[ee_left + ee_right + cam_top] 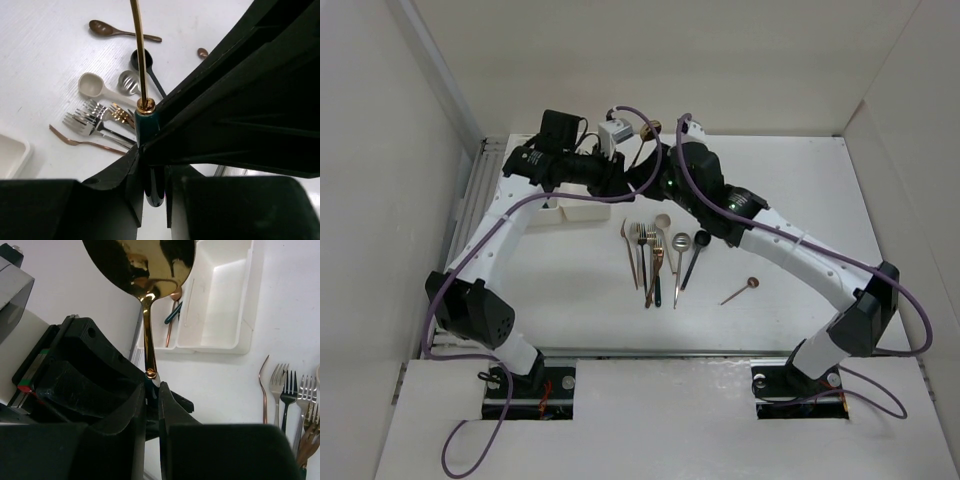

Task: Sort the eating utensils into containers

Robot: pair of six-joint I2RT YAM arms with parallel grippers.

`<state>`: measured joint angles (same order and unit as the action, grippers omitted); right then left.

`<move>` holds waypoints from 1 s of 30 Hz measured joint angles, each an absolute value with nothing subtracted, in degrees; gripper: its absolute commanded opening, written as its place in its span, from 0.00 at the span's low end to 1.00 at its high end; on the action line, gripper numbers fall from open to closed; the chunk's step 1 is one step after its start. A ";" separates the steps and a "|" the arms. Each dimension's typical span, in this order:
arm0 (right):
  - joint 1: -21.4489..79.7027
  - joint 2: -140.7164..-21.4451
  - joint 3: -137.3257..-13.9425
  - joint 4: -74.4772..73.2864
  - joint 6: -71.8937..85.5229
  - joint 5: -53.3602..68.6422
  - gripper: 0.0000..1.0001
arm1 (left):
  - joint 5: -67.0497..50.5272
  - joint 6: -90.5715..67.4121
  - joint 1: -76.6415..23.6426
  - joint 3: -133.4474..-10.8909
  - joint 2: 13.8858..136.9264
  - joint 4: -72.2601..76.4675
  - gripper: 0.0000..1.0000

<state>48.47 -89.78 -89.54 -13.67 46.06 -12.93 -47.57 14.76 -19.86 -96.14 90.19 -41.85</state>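
The bench [800,200] carries the white containers [582,209] at far left, under the left arm. Near them, the left claw [152,165] and right claw [152,400] both pinch one gold spoon [148,340] by its dark handle. Loose utensils [655,255] lie mid-bench, right of the containers.

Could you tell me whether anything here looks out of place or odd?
Yes: both the left gripper and right gripper appear clamped on one gold spoon near the containers, an unusual double hold. Also, a small copper spoon lies alone, right of the utensil row.
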 measured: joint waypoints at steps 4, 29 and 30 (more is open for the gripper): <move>48.18 -90.48 -89.54 -13.61 46.30 -13.96 0.72 | -43.66 13.08 -19.16 -96.07 90.19 -42.28 0.00; 39.44 -97.71 -71.37 -36.95 50.57 -11.20 0.80 | -3.68 8.23 1.58 -100.31 120.25 -30.96 0.39; 39.46 -98.10 -71.35 -37.21 50.63 -11.11 0.80 | -3.18 8.21 1.61 -100.31 120.27 -30.98 0.45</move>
<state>39.46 -98.10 -71.35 -37.21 50.63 -11.11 -3.18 8.21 1.61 -100.31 120.27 -30.98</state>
